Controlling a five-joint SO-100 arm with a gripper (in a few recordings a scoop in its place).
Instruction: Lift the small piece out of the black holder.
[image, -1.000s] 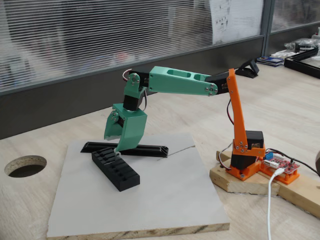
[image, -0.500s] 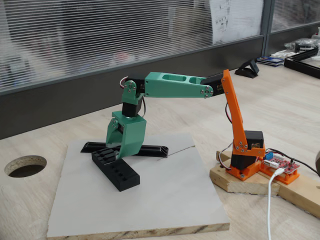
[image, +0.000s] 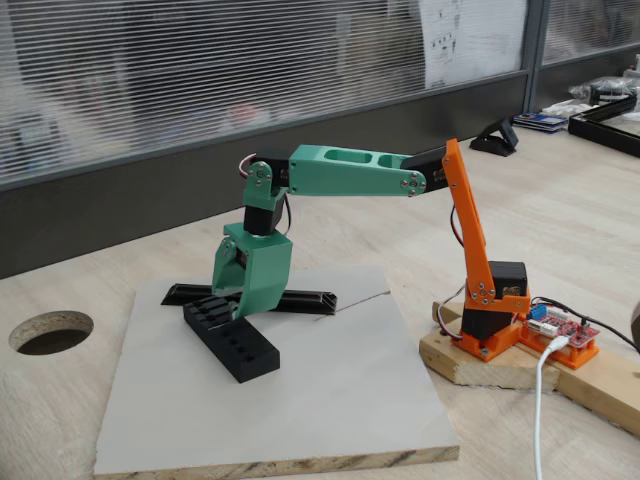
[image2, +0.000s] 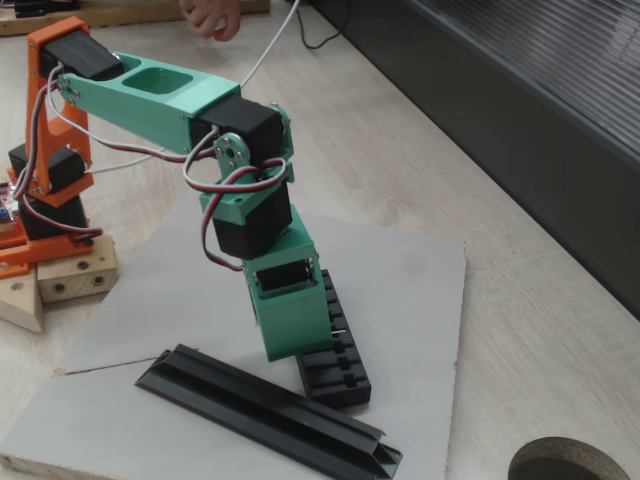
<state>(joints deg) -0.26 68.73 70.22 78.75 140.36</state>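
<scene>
Fixed views: both show the arm reaching down over the grey board (image: 330, 400) that lies on the wooden desk (image: 560, 210).
Pincer: the green pincer (image: 232, 312) points steeply down, its tips at the far end of the black holder (image: 235, 345); its body hides the tips, so I cannot tell whether the part-open jaws are on anything.
Black holder: lies flat on the board, slots facing up, its long side running diagonally toward the camera in a fixed view (image2: 338, 362); slots upward likely so a tab can be drawn straight out.
Small piece: a thin light sliver (image2: 340, 322) pokes out beside the pincer's edge over a slot; probably the tab, sitting in or just above the holder, too small to be sure.
Black rail: the long angled rail (image: 300, 298) lies just behind the holder, apart from the pincer; not the target.
Arm pose: upper link near level, wrist folded down, which suits a vertical approach into a narrow slot.
Step, judged: at the grasp, lift not yet evident.
Risk, judged: the tab is tiny against the jaws, so slip or a nudged holder seems likely.
</scene>
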